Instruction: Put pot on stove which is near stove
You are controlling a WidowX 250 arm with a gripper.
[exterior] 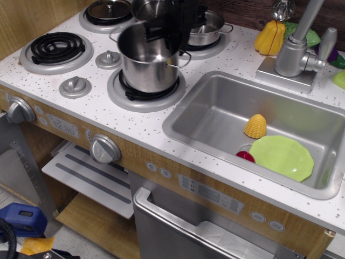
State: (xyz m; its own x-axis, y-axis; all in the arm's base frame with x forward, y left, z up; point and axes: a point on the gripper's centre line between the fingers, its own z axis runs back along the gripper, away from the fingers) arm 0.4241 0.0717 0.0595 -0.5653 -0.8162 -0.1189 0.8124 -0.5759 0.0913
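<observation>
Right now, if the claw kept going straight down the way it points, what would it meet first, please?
Most likely the pot itself: the claw sits at its far rim, pointing down. Below the pot is the stove. Whether the pot already rests on it is unclear.

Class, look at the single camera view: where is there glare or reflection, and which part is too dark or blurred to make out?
In observation.image, the pot on the stove shows bright reflections on its wall; the sink has soft sheen on its inner walls; the gripper is a dark, slightly blurred mass, so its jaws cannot be read.
</observation>
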